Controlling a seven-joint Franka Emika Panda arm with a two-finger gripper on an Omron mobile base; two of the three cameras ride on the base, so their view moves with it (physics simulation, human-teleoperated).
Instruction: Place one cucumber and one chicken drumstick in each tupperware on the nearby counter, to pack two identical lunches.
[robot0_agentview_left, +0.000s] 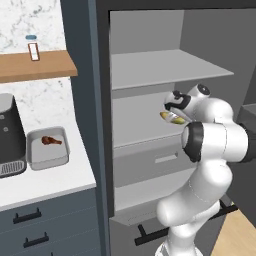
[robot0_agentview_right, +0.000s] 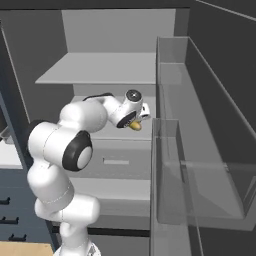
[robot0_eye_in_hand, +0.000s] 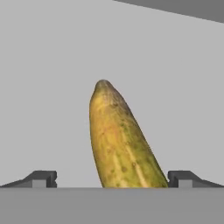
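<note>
Cucumber (robot0_eye_in_hand: 120, 140), base cut off, lies between the wide-spread hand (robot0_eye_in_hand: 112, 178); fridge shelf (robot0_eye_in_hand: 52, 87) beneath.

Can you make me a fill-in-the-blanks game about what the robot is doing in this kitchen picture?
1. The long yellow-green cucumber lies between the two fingertips of the ____ gripper.
2. The shallow light-grey rectangular tupperware on the white counter holds one brown chicken ____.
3. The cucumber rests on a grey ____ inside the open fridge.
4. Beside the tupperware stands a dark coffee ____.

Missing words: open; drumstick; shelf; machine
</note>
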